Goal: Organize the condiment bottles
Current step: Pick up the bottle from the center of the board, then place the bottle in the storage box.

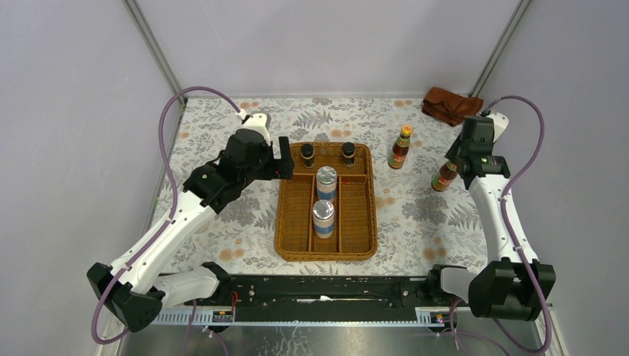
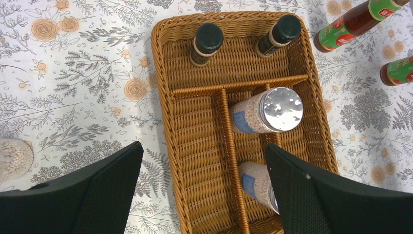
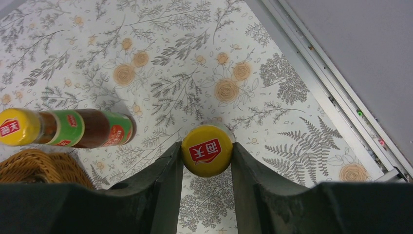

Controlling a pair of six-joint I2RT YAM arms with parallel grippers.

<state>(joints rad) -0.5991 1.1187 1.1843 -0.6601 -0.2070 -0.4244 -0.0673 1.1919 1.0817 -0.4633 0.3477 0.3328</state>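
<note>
Floral-print table (image 1: 222, 141), grey walls. Left of the wicker tray (image 1: 285, 222), a half-cropped jar (image 2: 13, 158); the left gripper (image 2: 203, 148) gapes wide. In the tray: two dark bottles (image 1: 307, 155) (image 1: 348, 153), two shakers (image 1: 326, 182) (image 1: 323, 218). Right of it, one red sauce bottle (image 1: 400, 147) stands free; the right gripper (image 3: 206, 146) clamps a second red bottle (image 1: 445, 176) by its cap

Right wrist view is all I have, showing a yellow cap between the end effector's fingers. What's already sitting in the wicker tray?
Observer: Four bottles. Two black-capped bottles stand in the far cross compartment of the tray, and two silver-lidded shakers stand in the middle lane.
Operator: Is the left end effector free?
Observer: Yes, the left end effector is open and empty, near the tray's far left corner.
Operator: Anything loose besides my sauce bottle and its twin?
Observer: A clear jar of pale grains stands left of the tray, at the edge of the left wrist view.
</note>
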